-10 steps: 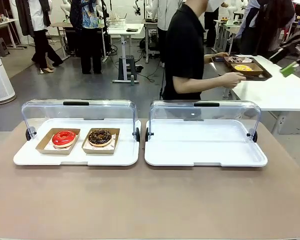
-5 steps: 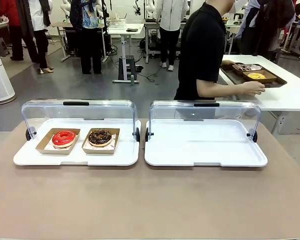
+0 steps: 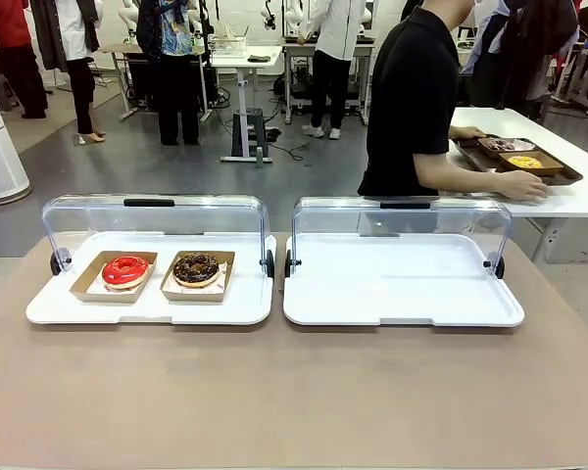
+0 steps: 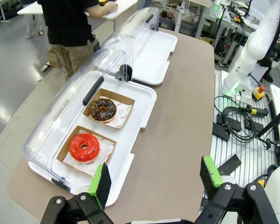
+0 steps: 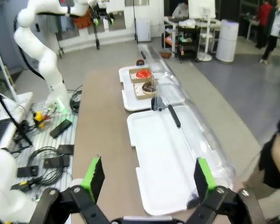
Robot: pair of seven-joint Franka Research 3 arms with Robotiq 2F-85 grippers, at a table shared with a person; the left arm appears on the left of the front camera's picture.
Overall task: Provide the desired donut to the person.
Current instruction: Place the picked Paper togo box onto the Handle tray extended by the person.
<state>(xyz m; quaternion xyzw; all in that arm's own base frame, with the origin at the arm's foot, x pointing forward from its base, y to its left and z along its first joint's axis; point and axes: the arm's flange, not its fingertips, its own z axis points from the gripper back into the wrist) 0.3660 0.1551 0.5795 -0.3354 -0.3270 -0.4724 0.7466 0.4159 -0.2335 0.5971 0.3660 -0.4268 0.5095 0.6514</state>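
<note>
A red-glazed donut [image 3: 125,270] and a chocolate donut [image 3: 196,268] lie in cardboard trays on the left white tray [image 3: 147,308], whose clear lid is raised. The person [image 3: 412,98] in the black shirt stands beyond the table. They are turned towards a side table, with both hands on a brown tray [image 3: 524,162] that holds more donuts. In the left wrist view my left gripper [image 4: 155,179] hangs open, high above the table's end, with the red donut [image 4: 84,147] and chocolate donut [image 4: 102,109] below it. My right gripper [image 5: 149,176] is open above the other end.
The right white tray [image 3: 402,284] is bare under its raised clear lid [image 3: 402,220]. A white side table [image 3: 568,191] stands at the far right. Bystanders stand among the tables farther back. The brown tabletop [image 3: 294,392] stretches in front of both trays.
The person has stepped to the right and turned further away, sliding the brown tray along the side table. The donuts and lids have not moved.
</note>
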